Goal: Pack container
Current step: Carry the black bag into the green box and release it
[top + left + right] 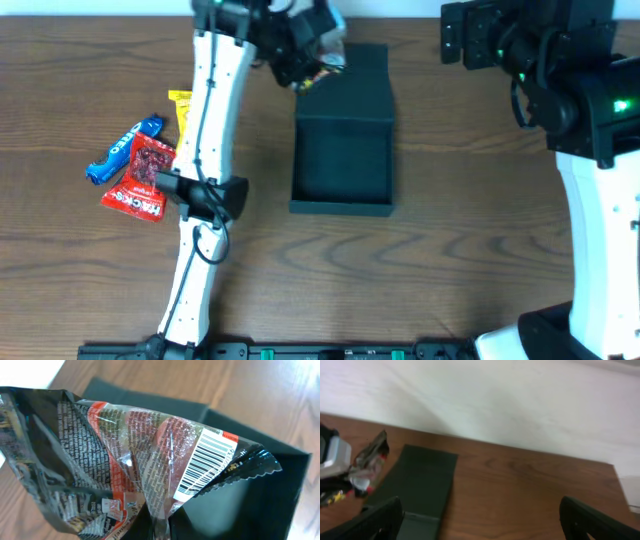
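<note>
REMOTE DESK: My left gripper [303,62] is clenched on one crinkled snack packet [150,460], barcode showing, hanging above the left edge of the flap lid [362,85] of the single container [340,207]. The container is a matte teal-black box, shallow and roughly square. It sits open mid-table [480,250], with its lid laid flat toward the far edge. My right gripper [480,510], fingers spread wide and grasping nothing, hovers off to the box's right. Well to the left lie at least three loose packets [140,170]: one blue, one red, one yellow.
</note>
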You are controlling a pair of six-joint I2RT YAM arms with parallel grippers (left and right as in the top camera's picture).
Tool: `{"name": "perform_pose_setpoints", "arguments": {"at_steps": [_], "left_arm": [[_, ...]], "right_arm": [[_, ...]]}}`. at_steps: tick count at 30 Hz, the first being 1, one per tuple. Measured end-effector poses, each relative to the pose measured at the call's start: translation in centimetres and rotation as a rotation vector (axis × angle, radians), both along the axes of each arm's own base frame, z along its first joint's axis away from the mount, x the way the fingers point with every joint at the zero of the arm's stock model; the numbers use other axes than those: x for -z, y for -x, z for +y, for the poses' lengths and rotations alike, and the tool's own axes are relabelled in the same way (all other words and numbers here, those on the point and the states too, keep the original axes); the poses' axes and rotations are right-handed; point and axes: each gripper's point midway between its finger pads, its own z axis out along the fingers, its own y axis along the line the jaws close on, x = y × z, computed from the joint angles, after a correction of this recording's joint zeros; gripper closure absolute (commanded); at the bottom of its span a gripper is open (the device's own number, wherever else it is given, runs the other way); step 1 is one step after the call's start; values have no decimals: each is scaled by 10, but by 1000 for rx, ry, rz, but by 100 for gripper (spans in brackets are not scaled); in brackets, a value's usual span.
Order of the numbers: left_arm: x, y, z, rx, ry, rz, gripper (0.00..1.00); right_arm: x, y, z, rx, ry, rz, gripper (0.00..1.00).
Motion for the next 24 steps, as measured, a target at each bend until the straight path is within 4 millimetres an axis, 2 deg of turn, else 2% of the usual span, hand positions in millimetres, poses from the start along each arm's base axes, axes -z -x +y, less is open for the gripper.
{"name": "perform_pose_setpoints", "arguments": {"at_steps": [3,6,10,12,16,21,23,24], "left_arm": [[7,15,-26,78,-31,-1,94],[25,30,-45,136,-101,18,94],[44,39,-53,140,-170,61,94],[44,37,-50,108,-179,69,94],[31,45,-34,47,-201,103,94],[-12,93,-5,70,-224,88,94],[-25,103,0,92,-207,23,94],[-25,106,2,104,-206,6,94]], "right_arm": [[0,-2,-15,28,18,1,1],[0,-3,-28,55,30,2,1],[4,-2,-43,75,56,21,1],[7,0,-47,74,74,40,1],[9,1,-51,71,94,48,1],[7,0,-56,76,93,42,1],[6,0,-58,78,90,39,1],[6,0,-59,79,87,39,1]]}}
